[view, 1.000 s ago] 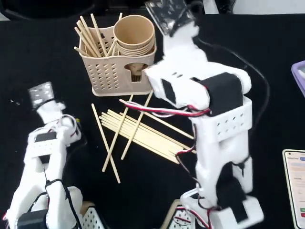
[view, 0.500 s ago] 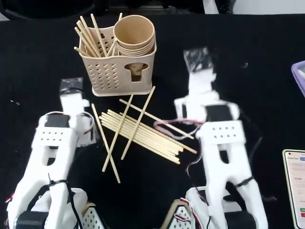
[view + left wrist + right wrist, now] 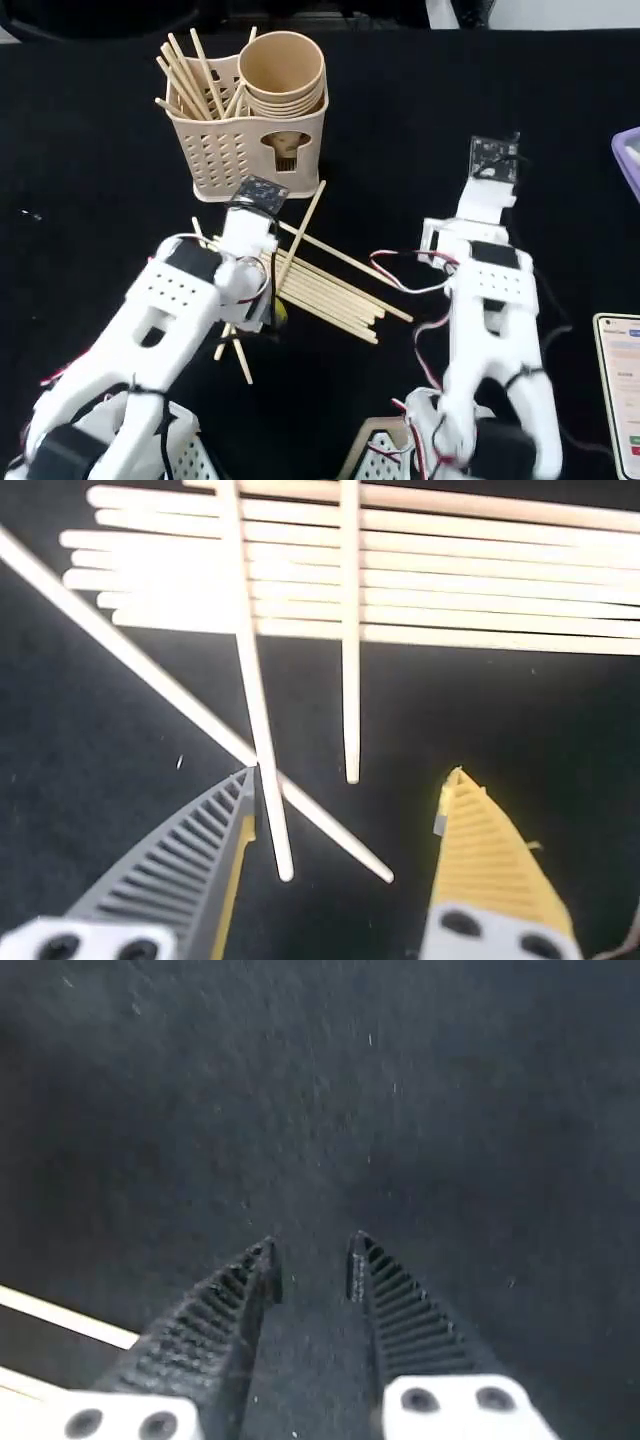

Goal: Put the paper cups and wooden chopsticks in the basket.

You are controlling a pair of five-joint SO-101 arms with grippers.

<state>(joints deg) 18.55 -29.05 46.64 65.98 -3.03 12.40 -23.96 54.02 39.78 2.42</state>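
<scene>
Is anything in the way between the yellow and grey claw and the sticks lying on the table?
No, nothing visible is in the way. The left gripper is open right at the loose chopsticks, and the ends of three sticks lie between its jaws.

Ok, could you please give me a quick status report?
Left hand open, low over loose chopsticks, some crossed. Right hand open, holding nothing, over black table. Cups in basket.
</scene>
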